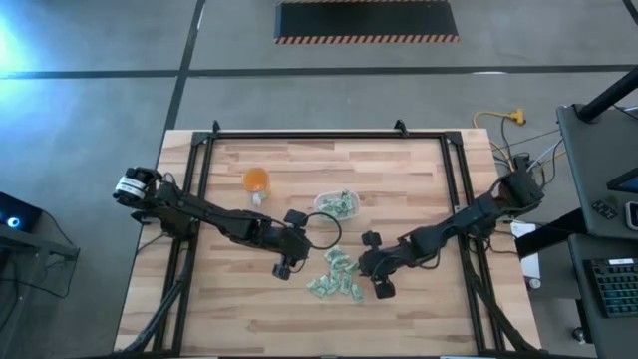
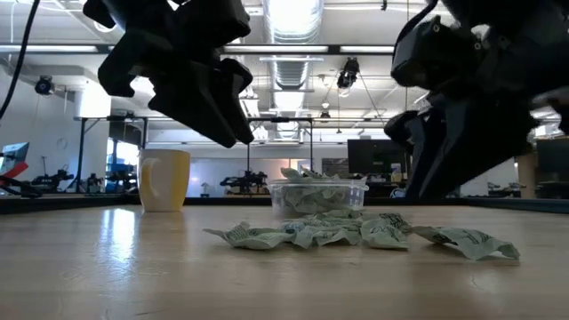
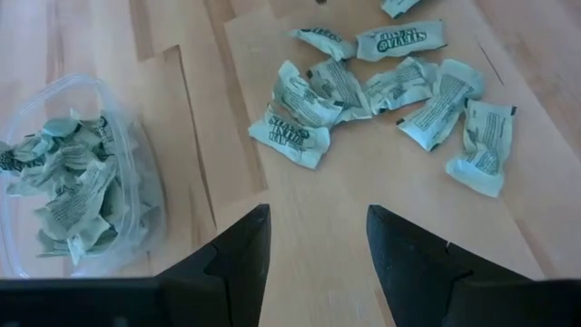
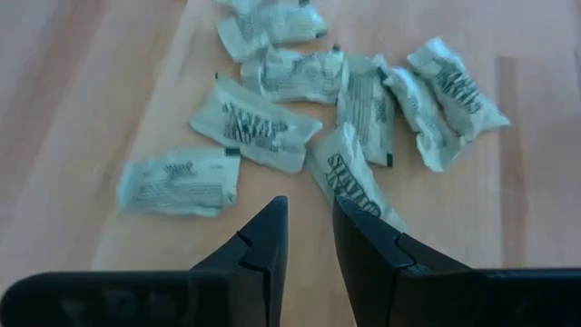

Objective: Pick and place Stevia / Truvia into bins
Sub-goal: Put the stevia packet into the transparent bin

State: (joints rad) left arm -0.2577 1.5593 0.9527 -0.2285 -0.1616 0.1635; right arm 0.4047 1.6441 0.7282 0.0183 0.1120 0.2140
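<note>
Just ahead of my right gripper [image 4: 309, 236] lies the loose heap of Stevia packets [image 4: 300, 100], spread on the wooden table [image 1: 419, 170]. My fingers there stand a narrow gap apart with nothing between them, tips above the wood, the nearest packet [image 4: 349, 182] just beyond and slightly to one side of them. My left gripper [image 3: 313, 245] hangs released too, its fingers spread wider and empty, the same heap [image 3: 381, 91] farther ahead and the clear tub [image 3: 77, 177] off to its side, already well filled with packets.

I judge these packets very light, thin and limp: crumpled paper that will slide on the smooth wood if I nudge it, and that could tear if squeezed at a sealed end. Several overlap, so a careless pinch could lift two. A raised, creased edge of an outlying packet, such as the lone one [image 4: 177, 182] beside the heap, looks the safest place to pinch.

From table height, both grippers are dark shapes against the lights, so their fingertips cannot be read there. An orange cup [image 1: 256, 180] stands left of the tub. Under the overlaps I cannot count the packets.
</note>
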